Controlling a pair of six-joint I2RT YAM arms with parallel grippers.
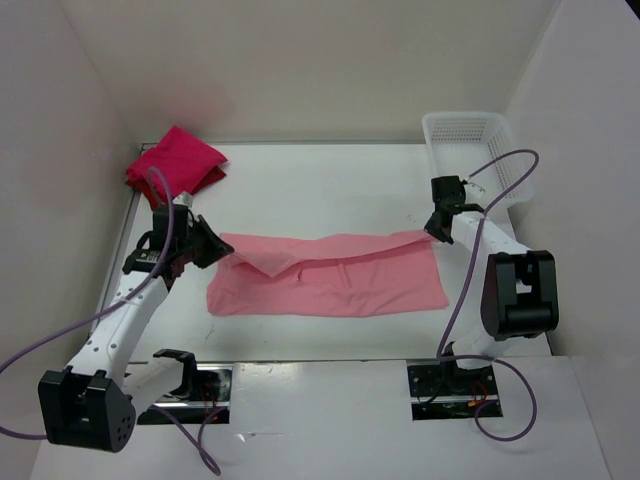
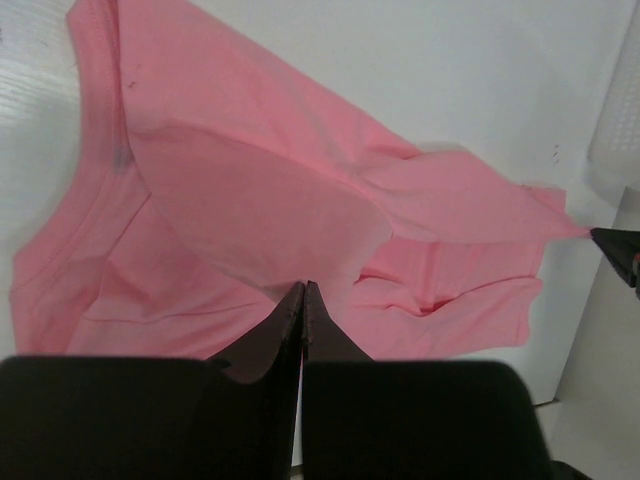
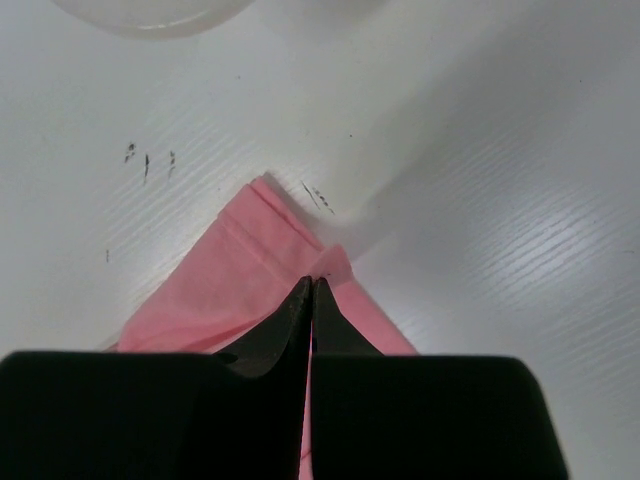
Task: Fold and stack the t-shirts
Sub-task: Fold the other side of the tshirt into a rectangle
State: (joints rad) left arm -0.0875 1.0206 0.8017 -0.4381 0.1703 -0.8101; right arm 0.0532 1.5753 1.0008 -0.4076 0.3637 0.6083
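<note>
Left gripper (image 2: 303, 292) fingers fill the foreground of the left wrist view, jaws fully closed on a raised fold of the salmon pink t-shirt (image 2: 250, 200). Right gripper (image 3: 312, 285) is likewise closed, pinching the garment's far right corner. The left wrist view shows that corner stretched to a point. Overhead, the shirt lies across the middle of the table (image 1: 330, 185), long axis left to right, with bare white surface along its far and near edges. Red t-shirts (image 1: 175, 162) sit folded in the far left corner, well apart. White basket (image 1: 470, 135) occupies the far right corner. White walls enclose three sides.
</note>
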